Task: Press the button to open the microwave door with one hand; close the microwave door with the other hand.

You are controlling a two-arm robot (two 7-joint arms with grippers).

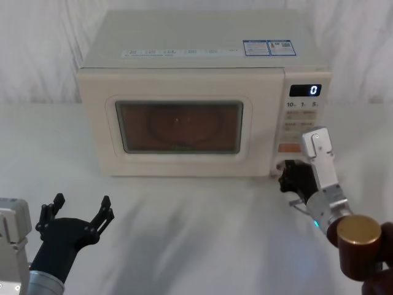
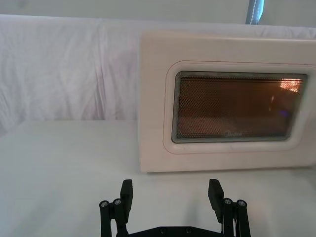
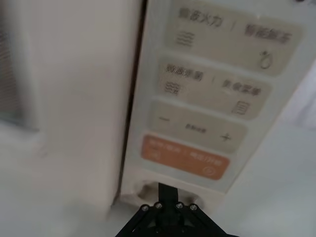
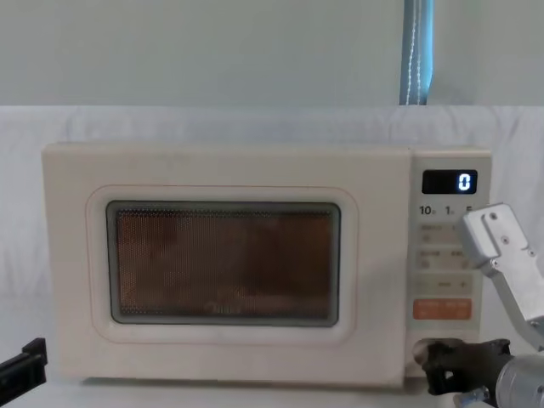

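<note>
The cream microwave stands at the back of the table. Its door (image 1: pixel 178 132), with a dark window (image 2: pixel 237 106), sits flush with the front (image 4: pixel 225 263). My right gripper (image 1: pixel 285 174) is shut. Its black tip (image 3: pixel 168 190) rests against the wide cream button (image 3: pixel 142 189) at the foot of the control panel (image 4: pixel 422 348), under the orange key (image 3: pixel 185 157). The gripper's tip hides most of the button. Well in front of the door and apart from it, my left gripper (image 1: pixel 80 209) hovers low over the table with its fingers (image 2: pixel 127 196) spread open and nothing between them.
A white cloth covers the table (image 1: pixel 202 233) and the wall behind it. The control panel's display (image 1: pixel 305 90) reads 0 above rows of cream keys (image 3: pixel 217 89). A blue strap (image 4: pixel 416 51) hangs behind the microwave.
</note>
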